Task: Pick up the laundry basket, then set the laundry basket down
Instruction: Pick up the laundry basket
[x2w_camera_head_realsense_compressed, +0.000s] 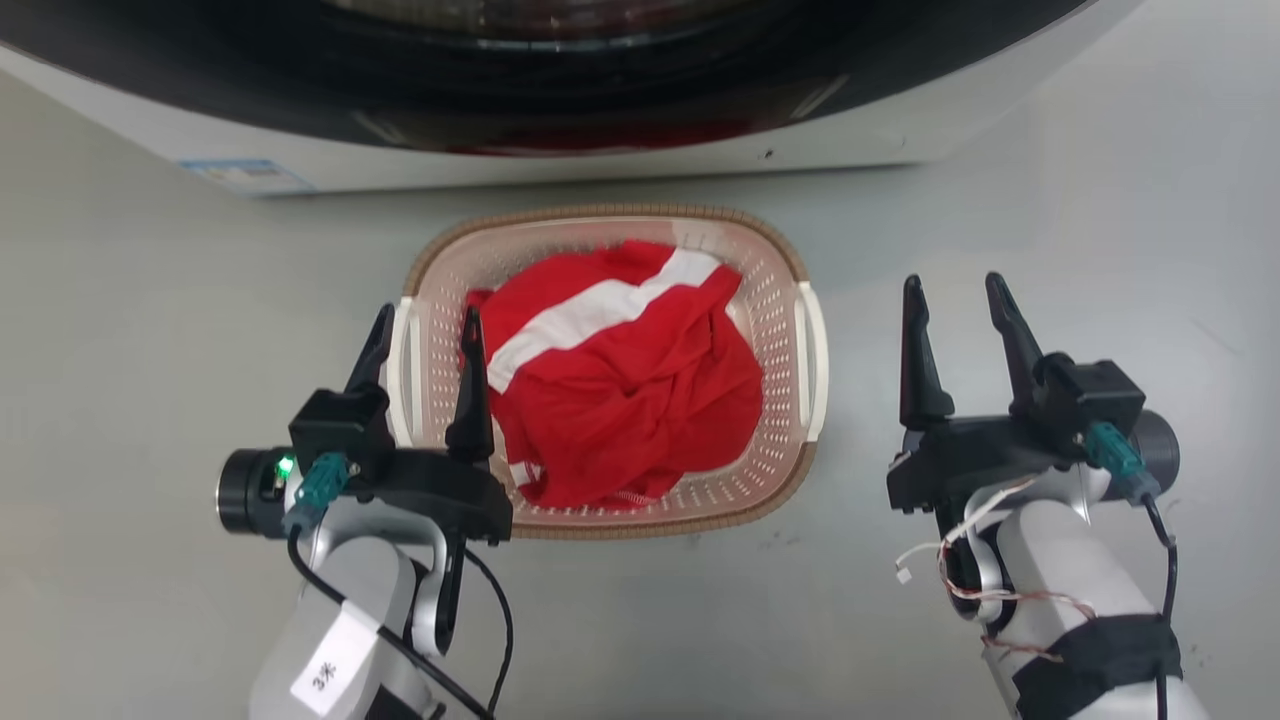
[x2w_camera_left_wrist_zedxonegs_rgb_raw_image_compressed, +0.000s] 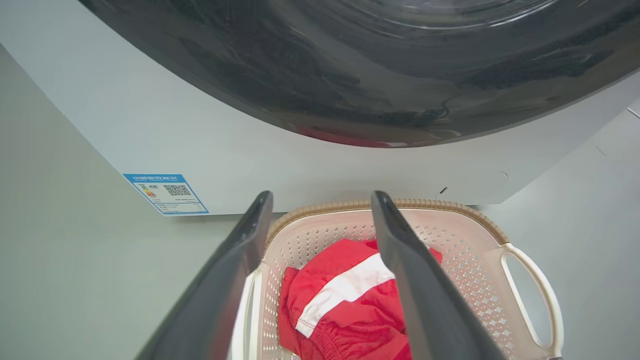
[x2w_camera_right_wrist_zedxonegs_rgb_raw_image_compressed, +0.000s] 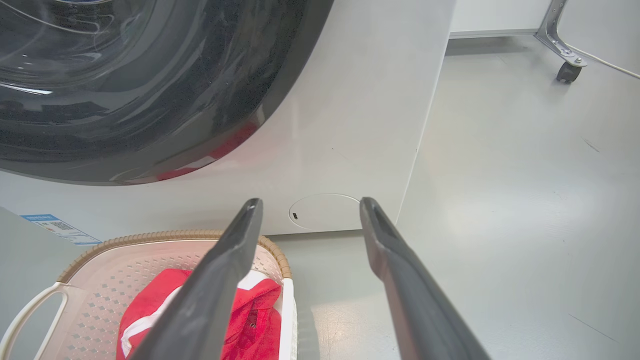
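Open left tool (x2w_camera_head_realsense_compressed: 428, 313) straddles a white handle (x2w_camera_head_realsense_compressed: 404, 352) of the perforated pink-beige, brown-rimmed laundry basket (x2w_camera_head_realsense_compressed: 772, 312); right tool (x2w_camera_head_realsense_compressed: 953, 280) open alongside

The laundry basket (x2w_camera_head_realsense_compressed: 770, 330) is matt perforated plastic with a woven-look rim. The cloth (x2w_camera_head_realsense_compressed: 620, 400) in it is crumpled red fabric. At 12 o'clock, the washer door (x2w_camera_head_realsense_compressed: 600, 90) is glossy.

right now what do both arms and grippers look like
The left gripper and right gripper each have two tapering black fingers, black bodies, teal plugs, pale forearms. Left: green light, black cable, white label. Right: loose thin wires, black tape band.
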